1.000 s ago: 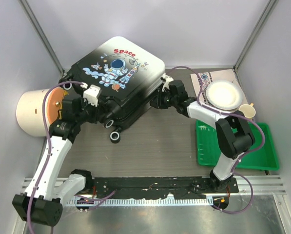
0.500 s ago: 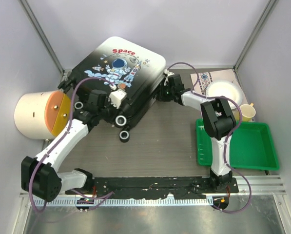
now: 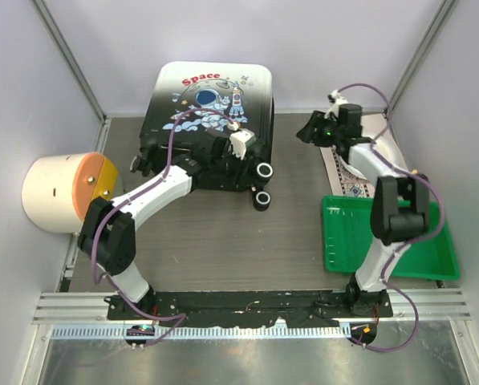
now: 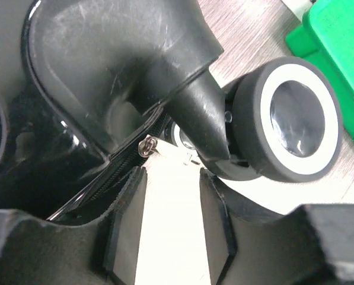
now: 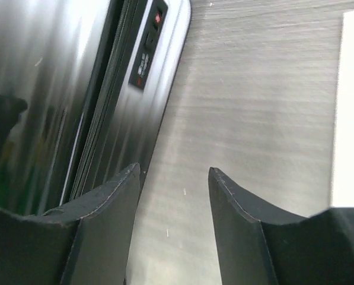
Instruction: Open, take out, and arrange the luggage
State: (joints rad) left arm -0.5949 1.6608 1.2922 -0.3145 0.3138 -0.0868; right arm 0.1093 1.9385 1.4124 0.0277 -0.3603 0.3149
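The luggage [image 3: 207, 104], a white-to-black shell with an astronaut and red "Space" print, rests tilted at the back centre with its black wheels [image 3: 264, 169] toward me. My left gripper [image 3: 247, 156] is open at its lower right corner by the wheels. In the left wrist view its jaws [image 4: 172, 172] stand apart just short of a metal zip pull [image 4: 146, 145] on the shell's seam, with a wheel [image 4: 289, 119] to the right. My right gripper [image 3: 306, 132] is open and empty, clear of the suitcase's right side [image 5: 105, 89], over bare table [image 5: 174, 172].
A cream bin with an orange lid [image 3: 58, 192] lies at the left. A green tray [image 3: 416, 241] sits at the right front, also in the left wrist view [image 4: 337, 53]. A patterned cloth [image 3: 335, 164] lies under the right arm. Grey walls close the back and sides.
The suitcase has turned anticlockwise and shifted to the back centre. My left gripper moved right along its lower edge to the wheels. My right gripper drew away from the suitcase to the right.
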